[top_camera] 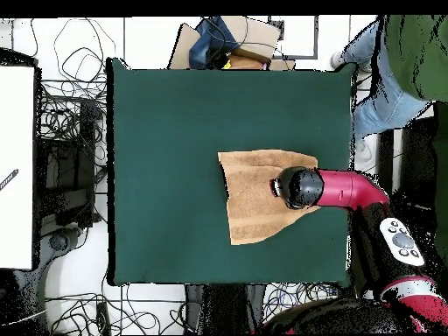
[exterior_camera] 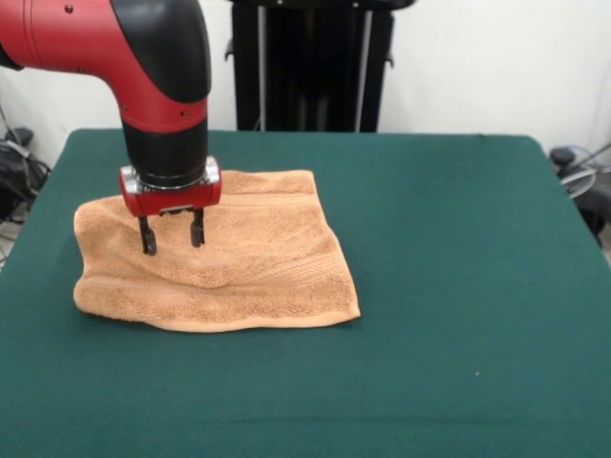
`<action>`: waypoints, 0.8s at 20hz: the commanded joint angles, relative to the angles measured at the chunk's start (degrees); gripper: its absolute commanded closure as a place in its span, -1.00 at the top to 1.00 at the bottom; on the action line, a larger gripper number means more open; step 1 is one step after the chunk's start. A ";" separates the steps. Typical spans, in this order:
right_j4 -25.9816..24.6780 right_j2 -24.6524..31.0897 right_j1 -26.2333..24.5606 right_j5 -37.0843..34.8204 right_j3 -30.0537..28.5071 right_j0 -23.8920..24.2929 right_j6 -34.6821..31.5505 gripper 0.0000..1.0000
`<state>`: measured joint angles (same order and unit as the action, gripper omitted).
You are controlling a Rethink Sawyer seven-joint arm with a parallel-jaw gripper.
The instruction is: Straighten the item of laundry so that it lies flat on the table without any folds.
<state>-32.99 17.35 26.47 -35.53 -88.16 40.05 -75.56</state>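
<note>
The item of laundry, an orange-tan towel [exterior_camera: 239,258], lies on the left half of the green table [exterior_camera: 458,286]. It is rumpled, with a raised ridge across its middle and a thick, doubled-looking front edge. My gripper [exterior_camera: 172,242] hangs straight down over the towel's left part, open. Its two black fingertips are at or just above the cloth, with nothing between them. From overhead, the towel [top_camera: 254,197] sits right of the table's [top_camera: 166,157] centre. There the arm's black wrist [top_camera: 299,187] covers the towel's right edge and hides the fingers.
A person in jeans [top_camera: 389,83] stands at the table's top right corner in the overhead view. Boxes and a bag [top_camera: 229,42] lie past the top edge. Cables and a white desk [top_camera: 16,166] are on the left. A black stand [exterior_camera: 310,62] rises behind the table.
</note>
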 commanded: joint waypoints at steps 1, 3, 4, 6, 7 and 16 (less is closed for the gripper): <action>-2.30 1.41 -2.48 1.87 1.27 1.95 1.63 1.00; -2.10 1.61 -3.01 1.03 2.46 2.13 2.18 1.00; -2.19 1.61 -3.05 0.82 2.89 2.29 2.47 1.00; -1.93 1.61 -3.03 0.15 3.41 2.32 2.48 1.00; -1.73 1.90 -3.05 -0.20 3.65 2.54 2.85 1.00; -0.62 3.02 -2.02 -3.12 4.96 3.48 4.65 1.00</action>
<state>-32.98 17.37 25.11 -35.54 -87.13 42.58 -75.56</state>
